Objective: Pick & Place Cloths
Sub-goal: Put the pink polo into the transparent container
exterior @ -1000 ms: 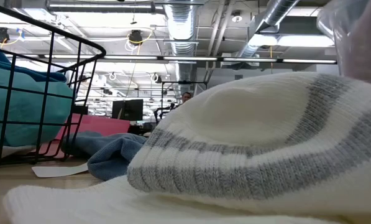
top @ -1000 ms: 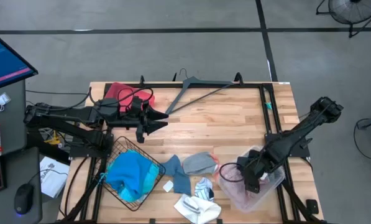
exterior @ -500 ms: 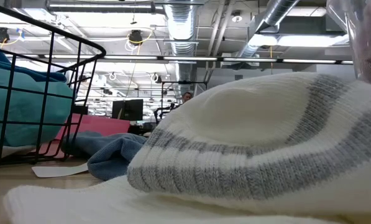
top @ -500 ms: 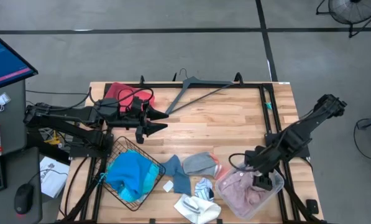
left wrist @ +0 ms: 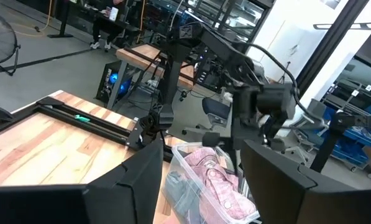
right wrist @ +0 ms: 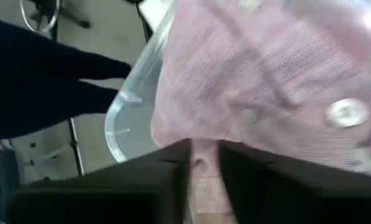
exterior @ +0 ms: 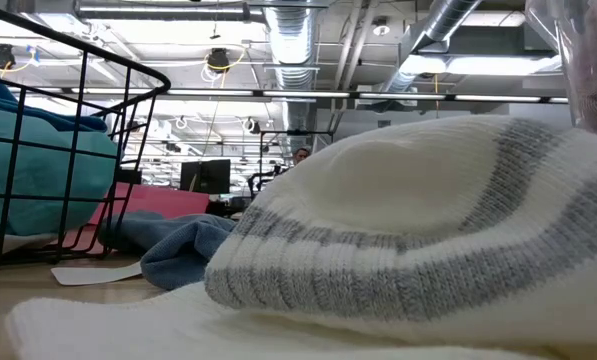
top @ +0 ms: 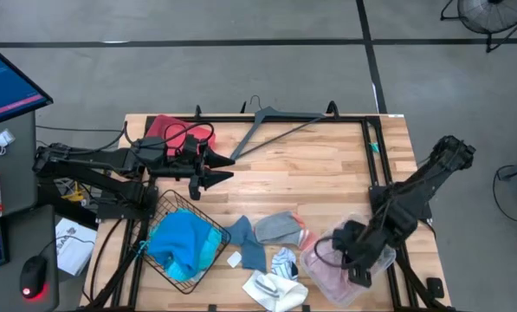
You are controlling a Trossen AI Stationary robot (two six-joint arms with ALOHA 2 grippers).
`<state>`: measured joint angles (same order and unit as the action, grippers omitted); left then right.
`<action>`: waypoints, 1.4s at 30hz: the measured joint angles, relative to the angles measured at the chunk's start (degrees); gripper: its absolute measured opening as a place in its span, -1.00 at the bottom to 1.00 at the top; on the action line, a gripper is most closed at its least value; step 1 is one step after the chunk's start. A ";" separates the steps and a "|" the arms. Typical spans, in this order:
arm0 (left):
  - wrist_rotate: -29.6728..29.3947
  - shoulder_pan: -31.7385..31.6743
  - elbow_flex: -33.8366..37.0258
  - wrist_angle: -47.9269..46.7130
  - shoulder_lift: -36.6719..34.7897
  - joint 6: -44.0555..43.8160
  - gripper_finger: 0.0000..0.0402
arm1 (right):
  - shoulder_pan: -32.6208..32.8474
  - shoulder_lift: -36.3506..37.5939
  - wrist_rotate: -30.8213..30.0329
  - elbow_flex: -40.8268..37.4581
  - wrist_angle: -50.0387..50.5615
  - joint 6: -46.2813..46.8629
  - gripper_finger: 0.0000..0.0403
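A pale pink checked cloth (right wrist: 266, 81) lies in a clear plastic bin (top: 323, 264) at the table's near right. My right gripper (top: 355, 269) slants down above that bin, still closing. My left gripper (top: 226, 168) hangs level and open above the table's far left, with nothing between its fingers. A turquoise cloth (top: 182, 241) fills a black wire basket (top: 158, 212). On the wood between basket and bin lie a blue-grey cloth (top: 245, 243), a grey sock with a coral tip (top: 280, 228) and a white grey-striped cloth (exterior: 408, 240). My right gripper holds nothing between its two fingers, which come slanting down from above. The pink checked cloth lies spread in the bin.
A grey clothes hanger (top: 275, 121) lies along the far edge, and a red cloth (top: 164, 130) sits at the far left under the left arm. Bare wood shows in the table's middle. A person stands on the floor beyond the bin (right wrist: 42, 81).
My right gripper first drew back toward the bin's right side, leaving the pink cloth spread in the bin. It then swung toward the table's near edge over the cloth and tipped further down.
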<state>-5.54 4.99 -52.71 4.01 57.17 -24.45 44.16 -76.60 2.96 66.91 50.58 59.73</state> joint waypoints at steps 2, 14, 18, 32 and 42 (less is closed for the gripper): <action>0.00 0.00 0.00 -0.02 0.00 0.00 -0.04 | 0.66 -1.16 -1.92 -0.92 -0.21 2.00 -0.92; 0.00 0.00 0.00 -0.09 0.00 -0.02 -0.14 | 3.21 -7.27 -6.71 -14.59 -11.05 15.87 -0.96; 0.00 -0.02 0.00 -0.11 0.00 -0.27 -0.14 | 3.82 -8.59 -4.12 -18.98 -13.08 17.66 -0.98; -0.68 -0.04 0.00 -0.09 0.00 0.04 -0.14 | -7.38 -4.95 -0.71 -23.10 -6.95 -10.15 -0.95; -0.72 -0.04 0.00 -0.11 0.00 0.20 -0.14 | -11.01 0.91 7.48 -17.57 1.99 -16.64 -0.52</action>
<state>-6.26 4.95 -52.71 3.91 57.17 -24.25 33.15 -75.69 10.44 49.34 52.56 43.09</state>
